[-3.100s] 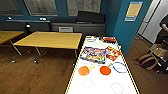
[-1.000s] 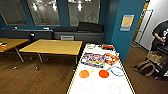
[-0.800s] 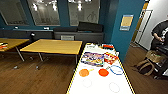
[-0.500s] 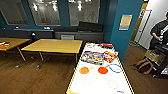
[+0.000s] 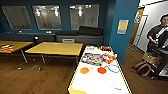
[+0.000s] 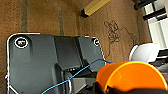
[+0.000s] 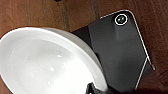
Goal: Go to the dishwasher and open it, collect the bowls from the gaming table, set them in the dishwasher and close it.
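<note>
The left hand (image 6: 105, 87) grips an orange bowl (image 6: 130, 76) at its rim, the dark fingers pinching the near edge, and the bowl hangs over brown wooden floor (image 6: 50, 17). A thin blue cable (image 6: 82, 71) runs across the robot's dark plate beside it. Just past the orange bowl a white bowl shows (image 6: 143, 52), and the end of a yellowish leg (image 6: 95, 7) stands on the floor farther off.

The right hand (image 7: 91, 88) holds that white bowl (image 7: 47, 62) by its rim, a dark finger clamped on the edge; the bowl is tipped so its glossy inside faces the camera, above the same wooden floor.

Farther out, a long white surface (image 5: 100, 77) with a yellow edge stretches ahead, carrying a coloured box (image 5: 92, 58), a red packet (image 5: 108, 58), two orange discs (image 5: 84, 70) and a blue ring (image 5: 114, 68). To its left stand two wooden tables (image 5: 56, 48). Behind them a dark couch (image 5: 80, 35) runs along a blue wall with windows. A blue pillar (image 5: 122, 30) bears a yellow notice (image 5: 122, 26). To the right a person (image 5: 158, 31) stands in dark clothes. I cannot see a dishwasher from here.
</note>
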`<state>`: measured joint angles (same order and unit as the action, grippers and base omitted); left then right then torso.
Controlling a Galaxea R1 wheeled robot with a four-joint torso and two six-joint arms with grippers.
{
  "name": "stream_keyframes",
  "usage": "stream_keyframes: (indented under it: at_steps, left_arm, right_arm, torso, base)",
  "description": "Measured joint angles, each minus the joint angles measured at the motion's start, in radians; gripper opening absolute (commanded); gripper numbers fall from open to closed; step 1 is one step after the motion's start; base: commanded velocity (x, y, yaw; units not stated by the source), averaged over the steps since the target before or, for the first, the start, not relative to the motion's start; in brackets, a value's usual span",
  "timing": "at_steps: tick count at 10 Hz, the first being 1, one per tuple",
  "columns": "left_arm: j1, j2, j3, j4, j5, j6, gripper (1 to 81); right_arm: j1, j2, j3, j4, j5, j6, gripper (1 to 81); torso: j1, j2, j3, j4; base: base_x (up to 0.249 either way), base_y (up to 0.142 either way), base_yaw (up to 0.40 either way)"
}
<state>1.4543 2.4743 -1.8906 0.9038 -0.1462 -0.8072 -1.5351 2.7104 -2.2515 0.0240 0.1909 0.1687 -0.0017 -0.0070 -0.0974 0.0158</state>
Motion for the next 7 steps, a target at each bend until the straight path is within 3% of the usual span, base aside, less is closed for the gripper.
stream_keyframes:
  at_steps: [7]
  left_arm:
    - [0.001,0.022,-0.035,0.001,0.003,0.000,1.0]
  right_arm:
    - [-0.003,0.021,-0.021,-0.003,-0.001,0.000,1.0]
  torso:
    - [0.001,0.000,0.005,0.000]
  base:
    - [-0.139,0.000,0.000]
